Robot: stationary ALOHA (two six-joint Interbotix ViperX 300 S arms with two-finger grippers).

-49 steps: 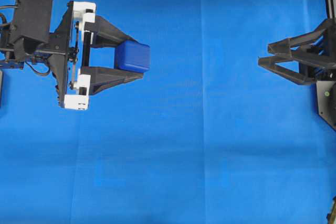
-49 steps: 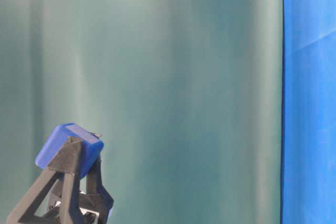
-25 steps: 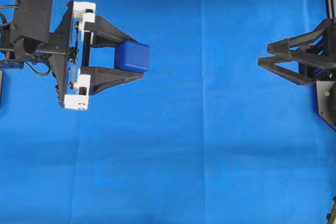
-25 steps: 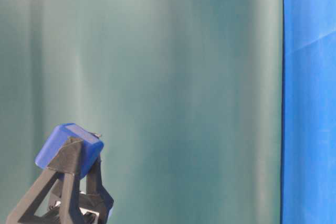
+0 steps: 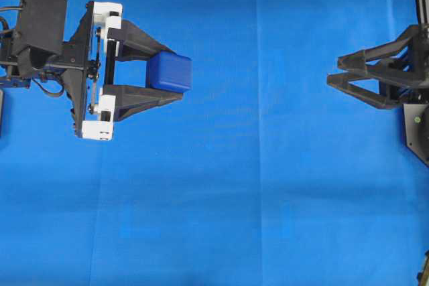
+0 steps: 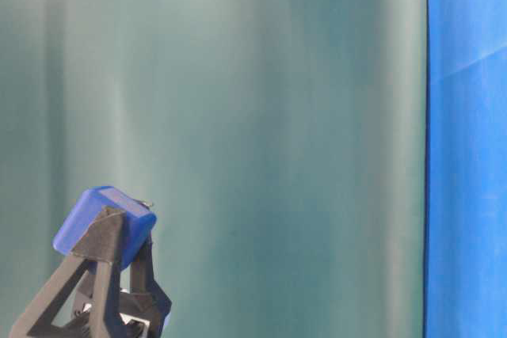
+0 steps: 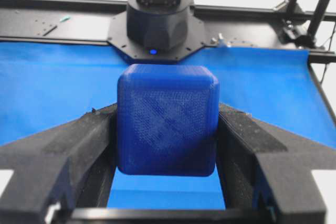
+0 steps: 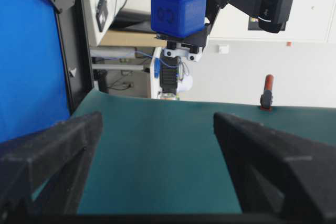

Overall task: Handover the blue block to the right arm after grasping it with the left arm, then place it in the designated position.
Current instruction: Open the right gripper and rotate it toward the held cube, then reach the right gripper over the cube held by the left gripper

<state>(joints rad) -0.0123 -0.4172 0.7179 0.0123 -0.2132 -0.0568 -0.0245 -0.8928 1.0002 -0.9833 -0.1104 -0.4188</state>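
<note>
The blue block (image 5: 169, 73) is a small dark-blue cube with rounded edges, held clear of the blue cloth at upper left. My left gripper (image 5: 175, 73), the one with white pieces on its frame, is shut on it, one black finger on each side. The left wrist view shows the blue block (image 7: 167, 119) squeezed between both fingers. At table level the blue block (image 6: 104, 225) sits at the fingertips, lifted. My right gripper (image 5: 332, 76) is all black and hangs at the right edge, open and empty, tips pointing left towards the block. From the right wrist the blue block (image 8: 178, 12) appears far ahead.
The blue cloth (image 5: 255, 192) covers the whole table in the overhead view. A green backdrop (image 6: 261, 132) fills the table-level view. The right arm's black base plate (image 5: 417, 128) sits at the right edge. No other objects lie on the cloth.
The right gripper has crept a little to the left. The left gripper and the block have not moved.
</note>
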